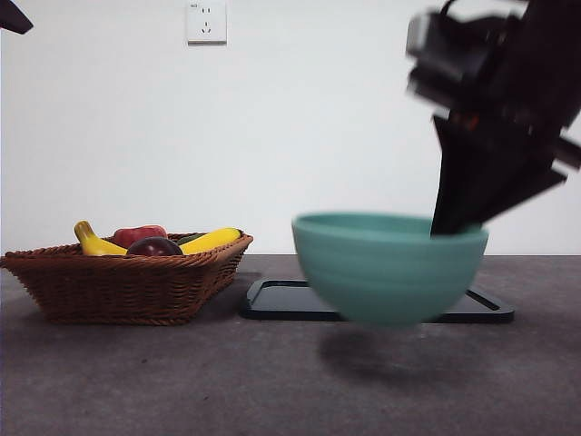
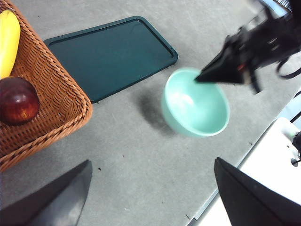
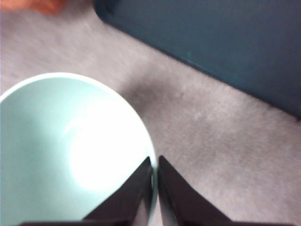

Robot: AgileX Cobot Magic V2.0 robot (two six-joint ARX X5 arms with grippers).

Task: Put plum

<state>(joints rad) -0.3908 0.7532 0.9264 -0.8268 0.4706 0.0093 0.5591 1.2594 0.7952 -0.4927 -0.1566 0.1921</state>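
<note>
Plum point(image 2: 18, 100): in basket point(image 2: 56, 101) | right fingers point(image 3: 155, 176): pinching bowl point(image 3: 56, 150) rim | left: wide

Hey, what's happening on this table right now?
The right gripper is shut on the rim of the green bowl and holds it off the table, in front of the dark tray. The plum sits in the wicker basket with bananas. The left gripper waits open, holding nothing.

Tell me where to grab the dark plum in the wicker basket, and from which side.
Grip the round, glossy dark maroon plum across its widest part, coming from straight above. The brown wicker basket wall and the yellow banana beside it probably block a side approach, while its top is exposed.
</note>
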